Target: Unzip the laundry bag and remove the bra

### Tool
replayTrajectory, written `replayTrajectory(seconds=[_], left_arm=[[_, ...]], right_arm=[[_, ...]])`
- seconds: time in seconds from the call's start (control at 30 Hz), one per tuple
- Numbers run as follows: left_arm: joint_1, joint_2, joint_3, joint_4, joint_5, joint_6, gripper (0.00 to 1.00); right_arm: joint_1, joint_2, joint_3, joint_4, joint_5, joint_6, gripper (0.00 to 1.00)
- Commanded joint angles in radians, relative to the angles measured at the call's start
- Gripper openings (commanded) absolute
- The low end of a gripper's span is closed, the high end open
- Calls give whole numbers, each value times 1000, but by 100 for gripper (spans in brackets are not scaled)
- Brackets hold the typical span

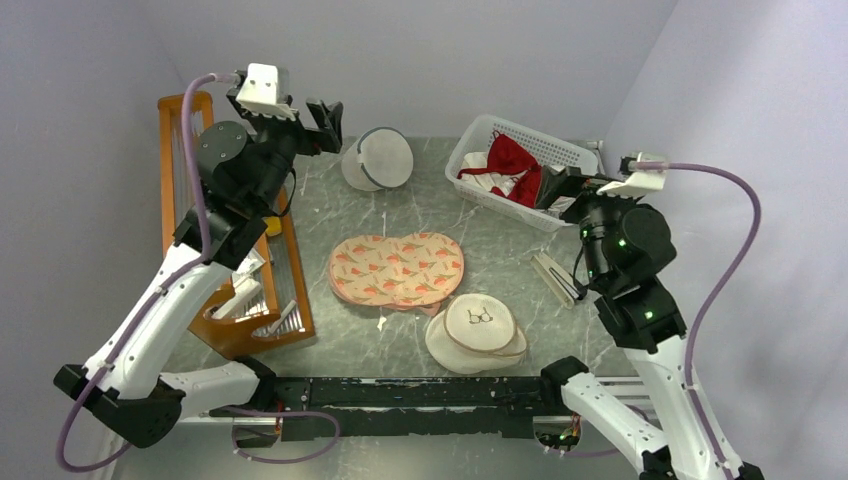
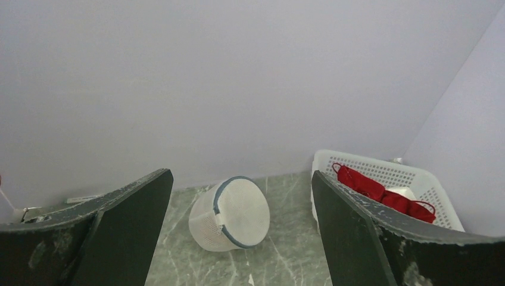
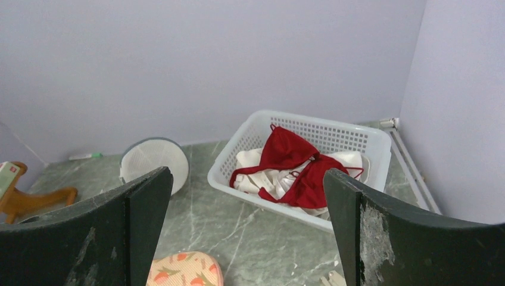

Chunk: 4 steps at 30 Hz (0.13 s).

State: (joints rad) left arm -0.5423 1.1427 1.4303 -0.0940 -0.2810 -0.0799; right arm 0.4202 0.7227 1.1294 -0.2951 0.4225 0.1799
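Jaws on both arms are spread wide apart, holding nothing. The flat peach carrot-print fabric laundry bag (image 1: 397,268) lies mid-frame on the grey surface (image 1: 495,240). It looks soft, light and floppy; pinch it at its pink edge.

**Cloth, plastic, wood and a marbled top**

The table (image 1: 500,250) has a grey-green marbled face, smooth with a faint sheen. The laundry bag (image 1: 397,268) is matt printed cloth. The bra (image 1: 512,160) is soft red cloth. The basket (image 1: 552,146) is white perforated plastic, slightly glossy. The dome bag (image 1: 378,158) is fine white mesh with a smooth blue edge. The round pouch (image 1: 480,325) is matt cream fabric. The rack (image 1: 240,338) is varnished orange-brown wood. The fingers (image 2: 369,238) of the left gripper (image 2: 242,176) and the right gripper (image 3: 248,173) are matt black, scuffed pale at the edges.
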Motion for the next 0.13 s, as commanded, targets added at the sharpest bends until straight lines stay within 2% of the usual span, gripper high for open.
replayTrajectory(seconds=[0.0, 0.1], left_arm=[[8, -30, 18, -59, 32, -33, 99], [7, -45, 1, -65, 20, -21, 99]], right_arm=[[18, -25, 10, -57, 60, -28, 100], [17, -65, -26, -23, 60, -46, 100]])
